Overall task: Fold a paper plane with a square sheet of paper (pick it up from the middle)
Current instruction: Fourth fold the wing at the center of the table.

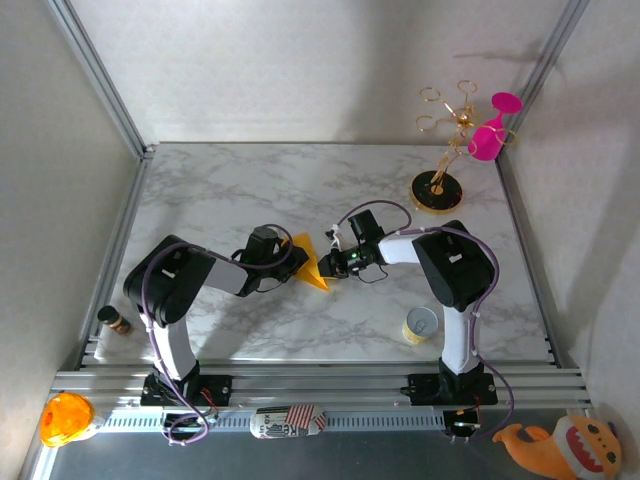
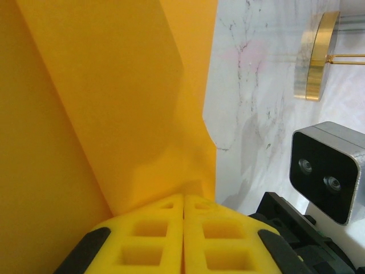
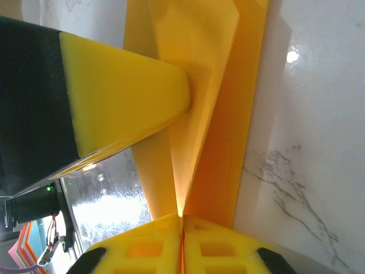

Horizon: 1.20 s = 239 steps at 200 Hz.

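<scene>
White marble-look counter, grey veins, spreads all round left gripper and right gripper. Plain off-white back wall well beyond both grippers. Left side wall out past left gripper, right side wall out past right gripper. Aluminium post at back-left corner, second post back-right. Aluminium rail along counter's near edge, behind grippers. Soft even light, brighter patch mid back wall. Glare spot on counter beside right gripper.
</scene>
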Available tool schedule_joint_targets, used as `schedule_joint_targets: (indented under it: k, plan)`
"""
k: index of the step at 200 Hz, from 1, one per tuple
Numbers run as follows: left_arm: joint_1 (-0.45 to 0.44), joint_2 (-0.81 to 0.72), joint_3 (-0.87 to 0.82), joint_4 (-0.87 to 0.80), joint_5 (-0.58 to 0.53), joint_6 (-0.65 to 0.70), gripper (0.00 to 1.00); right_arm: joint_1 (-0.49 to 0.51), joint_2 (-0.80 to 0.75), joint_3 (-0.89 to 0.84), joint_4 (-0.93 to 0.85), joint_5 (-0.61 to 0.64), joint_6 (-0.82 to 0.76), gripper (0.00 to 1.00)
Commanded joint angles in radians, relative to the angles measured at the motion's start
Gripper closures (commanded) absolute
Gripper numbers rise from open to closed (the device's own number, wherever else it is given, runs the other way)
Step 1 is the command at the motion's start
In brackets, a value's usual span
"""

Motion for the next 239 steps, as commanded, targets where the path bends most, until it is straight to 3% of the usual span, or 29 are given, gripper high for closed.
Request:
schedule_joint_targets:
  k: [1, 85, 239]
  plan:
    - [0.011, 0.015, 0.016, -0.019, -0.011, -0.009, 0.93, -0.016, 0.09, -0.041, -0.137, 0.204, -0.036, 0.88]
    - [0.013, 0.023, 0.015, -0.024, -0.009, 0.001, 0.9, -0.016, 0.082, -0.044, -0.142, 0.206, -0.036, 0.87]
    - [0.024, 0.051, -0.028, -0.033, -0.017, -0.005, 0.9, -0.016, -0.08, 0.0, -0.21, 0.046, -0.04, 0.78]
